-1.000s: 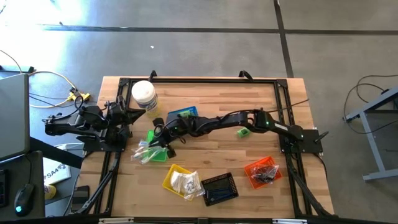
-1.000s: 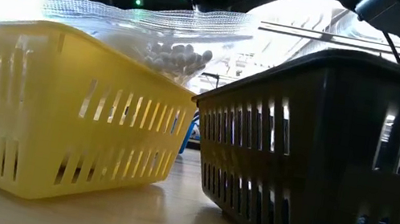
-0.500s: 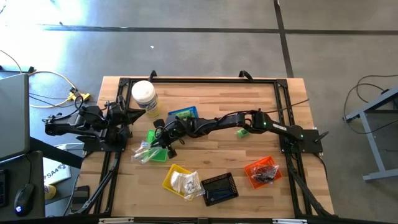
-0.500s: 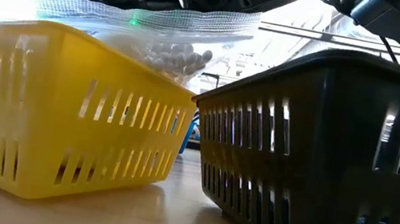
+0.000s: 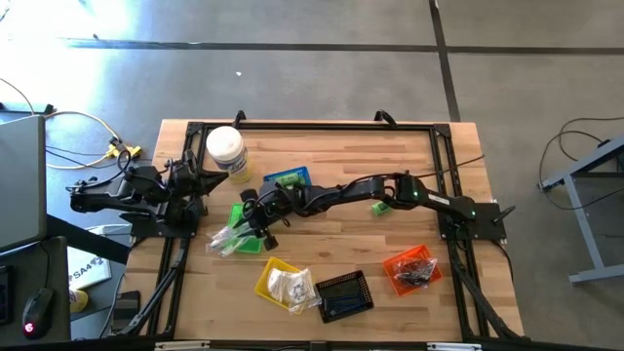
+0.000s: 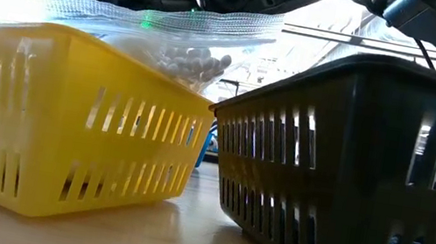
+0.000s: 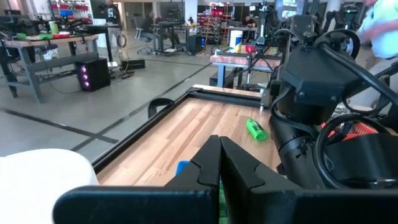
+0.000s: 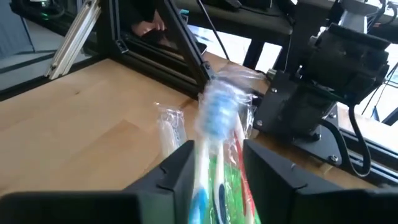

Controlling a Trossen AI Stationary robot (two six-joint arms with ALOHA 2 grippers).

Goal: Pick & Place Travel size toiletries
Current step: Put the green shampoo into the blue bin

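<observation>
My right gripper (image 5: 252, 216) reaches across the table and hangs over the green basket (image 5: 244, 234), which holds clear sachets (image 5: 224, 240). In the right wrist view its fingers stand apart (image 8: 217, 171), with a clear toothbrush packet (image 8: 214, 134) blurred between them and green below. Another sachet (image 8: 169, 127) sticks out over the basket's rim. A small green bottle (image 5: 380, 207) lies on its side mid-table. My left gripper (image 5: 202, 183) waits shut (image 7: 217, 158) at the table's left, beside the white-lidded jar (image 5: 226, 151). My right gripper has the toothbrush packet (image 8: 211, 155) standing lengthwise in the gap between its two fingers, above the green basket. The packet is blurred while the fingers (image 8: 180, 168) are sharp. I cannot tell whether they touch it.
A blue basket (image 5: 290, 177) sits behind the green one. Near the front edge stand a yellow basket (image 5: 283, 283) with a bag of white pieces (image 6: 185, 54), a black basket (image 5: 343, 292) and an orange basket (image 5: 409, 268). Black frame rails border the table.
My right gripper has come down a little over the green basket.
</observation>
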